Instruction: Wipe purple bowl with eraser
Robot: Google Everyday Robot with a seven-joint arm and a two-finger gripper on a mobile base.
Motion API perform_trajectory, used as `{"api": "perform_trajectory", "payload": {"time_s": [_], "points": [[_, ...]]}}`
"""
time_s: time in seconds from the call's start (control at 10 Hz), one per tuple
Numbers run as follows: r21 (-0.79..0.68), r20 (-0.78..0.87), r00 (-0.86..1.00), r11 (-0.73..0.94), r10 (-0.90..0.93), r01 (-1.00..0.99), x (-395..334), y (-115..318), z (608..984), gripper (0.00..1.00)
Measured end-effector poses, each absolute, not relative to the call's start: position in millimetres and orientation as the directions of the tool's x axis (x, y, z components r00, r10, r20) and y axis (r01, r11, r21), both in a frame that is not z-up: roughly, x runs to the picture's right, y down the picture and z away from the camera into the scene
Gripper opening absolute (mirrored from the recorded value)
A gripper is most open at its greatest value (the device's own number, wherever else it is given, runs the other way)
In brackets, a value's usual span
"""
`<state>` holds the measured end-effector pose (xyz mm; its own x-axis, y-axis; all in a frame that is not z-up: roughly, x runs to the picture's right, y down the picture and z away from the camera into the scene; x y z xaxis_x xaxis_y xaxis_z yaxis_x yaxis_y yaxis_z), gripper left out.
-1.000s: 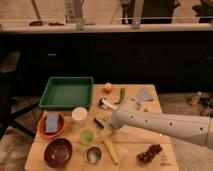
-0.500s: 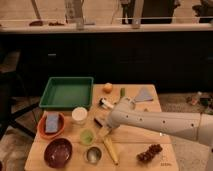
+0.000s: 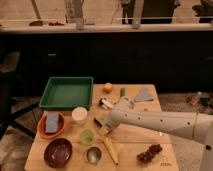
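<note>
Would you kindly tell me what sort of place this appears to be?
Likely a kitchen-style test area: dark cabinets behind, a wooden table holding the purple bowl, banana and grapes. The gripper hangs mid-table by the banana's far end.

We see our gripper (image 3: 102,127) low over the middle of the wooden table (image 3: 130,151), right at the eraser (image 3: 98,121), between the white cup (image 3: 79,114) and the banana (image 3: 110,149). The purple bowl (image 3: 58,152) sits near the front left corner, beside the metal cup (image 3: 93,154).
</note>
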<state>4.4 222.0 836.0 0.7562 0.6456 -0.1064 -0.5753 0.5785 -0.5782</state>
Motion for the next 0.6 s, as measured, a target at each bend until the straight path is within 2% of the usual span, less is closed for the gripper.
{"api": "perform_trajectory", "payload": {"time_s": [0.4,0.5,0.6], "points": [[-0.597,-0.051,0.761,0.591,0.647,-0.543,12,220,830,0.08],[-0.584,-0.025,0.760,0.607,0.649,-0.538,17,211,821,0.01],[-0.572,-0.008,0.759,0.620,0.651,-0.538,21,205,815,0.00]]}}
